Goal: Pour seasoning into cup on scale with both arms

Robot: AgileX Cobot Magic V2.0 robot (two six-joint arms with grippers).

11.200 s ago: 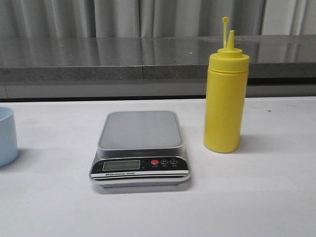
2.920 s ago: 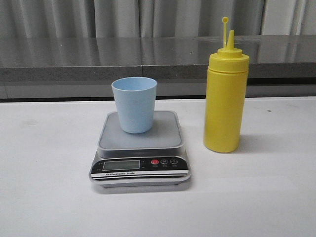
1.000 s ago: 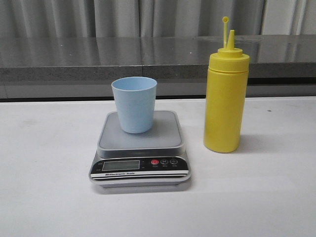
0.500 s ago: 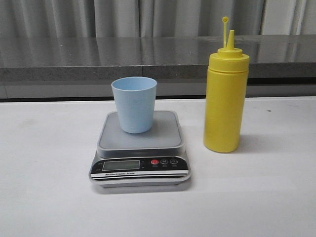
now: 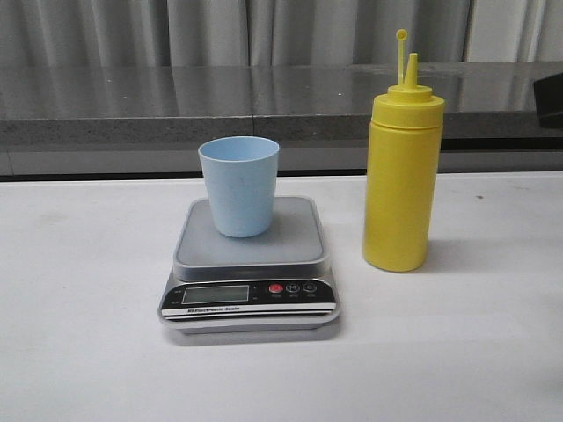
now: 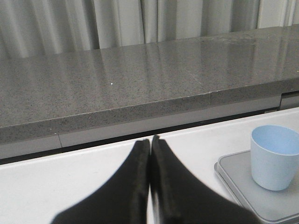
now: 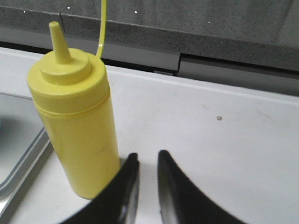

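Right of the flat silver-grey scale (image 5: 251,264) bearing the pale blue plastic cup (image 5: 239,185), the tall yellow squeeze bottle (image 5: 402,167) stands ungripped; right gripper (image 7: 146,161), slightly parted, should widen and centre mid-body; left gripper (image 6: 150,144) pressed together, idle.

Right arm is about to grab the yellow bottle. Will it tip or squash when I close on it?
The seasoning bottle is tall on a narrow base, so a push near its top would likely tip it. Its smooth plastic wall probably dents and may slip under a hard squeeze. The right gripper is beside it, slightly open; gripping mid-body seems safest.
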